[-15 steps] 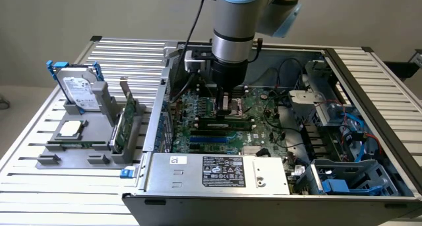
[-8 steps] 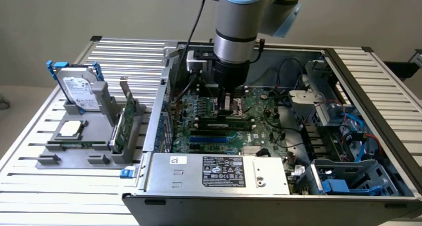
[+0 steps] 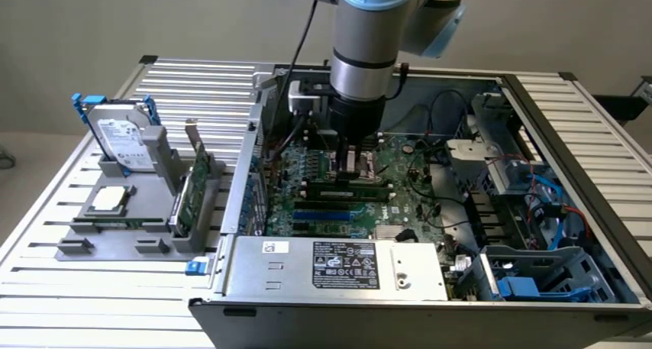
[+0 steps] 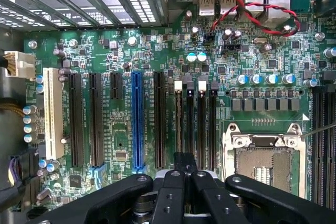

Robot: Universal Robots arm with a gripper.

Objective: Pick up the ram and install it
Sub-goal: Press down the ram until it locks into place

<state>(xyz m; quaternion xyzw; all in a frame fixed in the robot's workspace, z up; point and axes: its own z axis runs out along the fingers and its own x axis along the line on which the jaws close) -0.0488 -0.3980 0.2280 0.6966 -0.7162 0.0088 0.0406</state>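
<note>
The ram (image 3: 347, 186) is a long, thin green stick with dark chips. It lies along the memory slots (image 4: 195, 121) of the motherboard (image 3: 326, 204) inside the open computer case. My gripper (image 3: 352, 169) hangs straight down over the board, just behind the ram and beside the empty processor socket (image 4: 265, 158). In the wrist view my gripper (image 4: 185, 162) is shut, its black fingers (image 4: 173, 182) pressed together over the near end of the memory slots. I see nothing between them. Whether the tips touch the ram I cannot tell.
The case's metal walls (image 3: 250, 158) ring the board; a power supply (image 3: 337, 265) sits at the front and cables and drive bays (image 3: 530, 204) at the exterior view's right. On the exterior view's left a grey fixture (image 3: 112, 227) holds a hard disk (image 3: 121, 139), a square chip (image 3: 110, 200) and an expansion card (image 3: 194, 185).
</note>
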